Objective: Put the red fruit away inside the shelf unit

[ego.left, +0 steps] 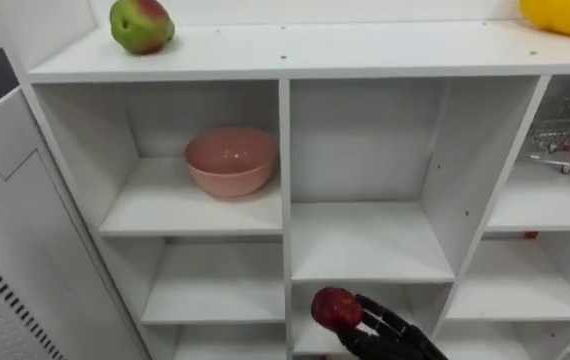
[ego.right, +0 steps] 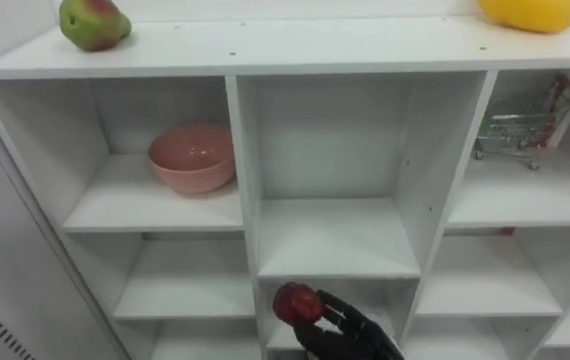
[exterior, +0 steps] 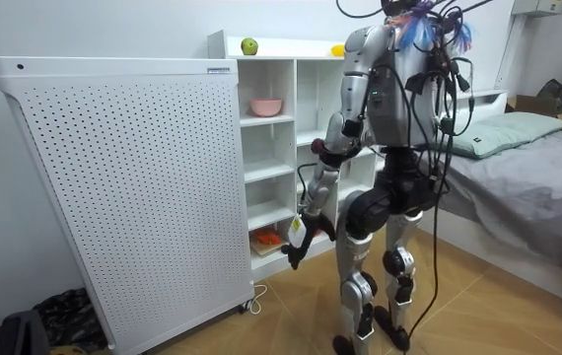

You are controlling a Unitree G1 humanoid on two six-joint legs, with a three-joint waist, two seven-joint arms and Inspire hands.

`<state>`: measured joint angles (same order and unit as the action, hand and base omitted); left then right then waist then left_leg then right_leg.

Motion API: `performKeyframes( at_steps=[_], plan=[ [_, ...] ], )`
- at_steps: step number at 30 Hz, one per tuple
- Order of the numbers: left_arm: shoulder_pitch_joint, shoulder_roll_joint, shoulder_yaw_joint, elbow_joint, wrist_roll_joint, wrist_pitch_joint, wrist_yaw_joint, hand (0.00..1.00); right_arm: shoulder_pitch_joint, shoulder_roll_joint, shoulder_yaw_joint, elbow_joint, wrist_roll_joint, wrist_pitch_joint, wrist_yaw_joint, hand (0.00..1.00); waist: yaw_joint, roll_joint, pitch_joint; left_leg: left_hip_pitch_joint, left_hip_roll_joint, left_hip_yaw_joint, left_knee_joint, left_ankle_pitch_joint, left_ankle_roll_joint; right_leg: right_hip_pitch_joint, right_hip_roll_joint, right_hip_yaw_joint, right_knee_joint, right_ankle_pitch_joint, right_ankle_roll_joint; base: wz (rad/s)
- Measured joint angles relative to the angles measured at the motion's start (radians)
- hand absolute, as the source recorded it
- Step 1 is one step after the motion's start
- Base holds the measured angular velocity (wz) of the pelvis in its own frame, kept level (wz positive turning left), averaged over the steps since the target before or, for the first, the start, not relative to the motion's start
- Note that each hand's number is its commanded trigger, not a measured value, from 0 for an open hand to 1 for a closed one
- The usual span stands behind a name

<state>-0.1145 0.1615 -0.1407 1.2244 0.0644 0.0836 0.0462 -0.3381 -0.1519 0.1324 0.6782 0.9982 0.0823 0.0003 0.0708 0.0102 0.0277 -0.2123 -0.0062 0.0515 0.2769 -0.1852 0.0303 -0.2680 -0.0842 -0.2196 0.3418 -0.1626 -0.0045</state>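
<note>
The red apple (ego.left: 336, 308) is being grasped by the right hand (ego.left: 393, 338), low before the closet's (ego.left: 285, 150) middle column. Placing seems to be underway, and the next move is looking like a reach into a lower compartment. The left hand (exterior: 296, 237) is hanging down.

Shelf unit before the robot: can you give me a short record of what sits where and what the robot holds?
shelf top: green-red fruit left, yellow fruit right
upper left compartment: pink bowl
upper right compartment: small wire cart
right hand: curled round a red fruit, low before the middle column
left hand: hangs low
</note>
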Motion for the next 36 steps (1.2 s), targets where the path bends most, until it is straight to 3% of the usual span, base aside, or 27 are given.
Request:
performKeyframes(
  at_steps=[4, 10, 15, 20, 27, 36],
  plan=[
    [-0.042, -0.010, -0.001, 0.008, -0.037, -0.002, 0.014, 0.00, -0.059, 0.000, -0.046, 0.079, 0.176, -0.019, -0.007, 1.00, 0.016, 0.000, 0.0216, -0.109, -0.013, -0.001, 0.058, 0.004, 0.006, -0.107, -0.022, 0.011, 0.063, -0.001, -0.002, 0.05],
    [-0.070, -0.024, -0.028, 0.013, -0.117, -0.001, 0.046, 0.00, -0.167, -0.003, -0.075, 0.230, 0.393, -0.028, -0.003, 1.00, 0.031, 0.004, 0.0264, -0.218, -0.027, 0.003, 0.102, 0.007, 0.011, -0.223, -0.040, 0.019, 0.126, -0.004, -0.005, 0.07],
    [-0.078, -0.028, -0.030, 0.023, -0.151, -0.002, 0.078, 0.00, -0.222, -0.013, -0.116, 0.311, 0.414, -0.029, -0.003, 1.00, 0.051, 0.000, 0.0308, -0.307, -0.035, 0.004, 0.158, 0.009, 0.014, -0.312, -0.053, 0.024, 0.182, -0.014, -0.011, 0.03],
    [-0.090, -0.024, -0.050, 0.053, -0.152, 0.006, 0.107, 0.00, -0.259, -0.054, -0.127, 0.328, 0.452, -0.034, -0.012, 1.00, 0.063, -0.005, 0.0372, -0.425, -0.040, 0.003, 0.236, 0.002, 0.016, -0.431, -0.073, 0.028, 0.268, -0.030, -0.019, 0.09],
    [-0.112, -0.010, -0.114, 0.052, -0.150, 0.018, 0.136, 0.00, -0.379, -0.101, -0.157, 0.326, 0.498, -0.052, -0.068, 1.00, 0.068, -0.022, 0.0450, -0.591, -0.041, 0.006, 0.379, -0.029, 0.011, -0.590, -0.093, 0.039, 0.407, -0.070, -0.033, 0.07],
    [-0.116, -0.011, -0.179, 0.052, -0.148, 0.024, 0.184, 0.00, -0.451, -0.124, -0.199, 0.327, 0.547, -0.072, -0.128, 1.00, 0.063, -0.045, 0.0450, -0.692, -0.024, 0.001, 0.479, -0.048, 0.003, -0.670, -0.100, 0.019, 0.478, -0.079, -0.056, 0.02]
  ],
)
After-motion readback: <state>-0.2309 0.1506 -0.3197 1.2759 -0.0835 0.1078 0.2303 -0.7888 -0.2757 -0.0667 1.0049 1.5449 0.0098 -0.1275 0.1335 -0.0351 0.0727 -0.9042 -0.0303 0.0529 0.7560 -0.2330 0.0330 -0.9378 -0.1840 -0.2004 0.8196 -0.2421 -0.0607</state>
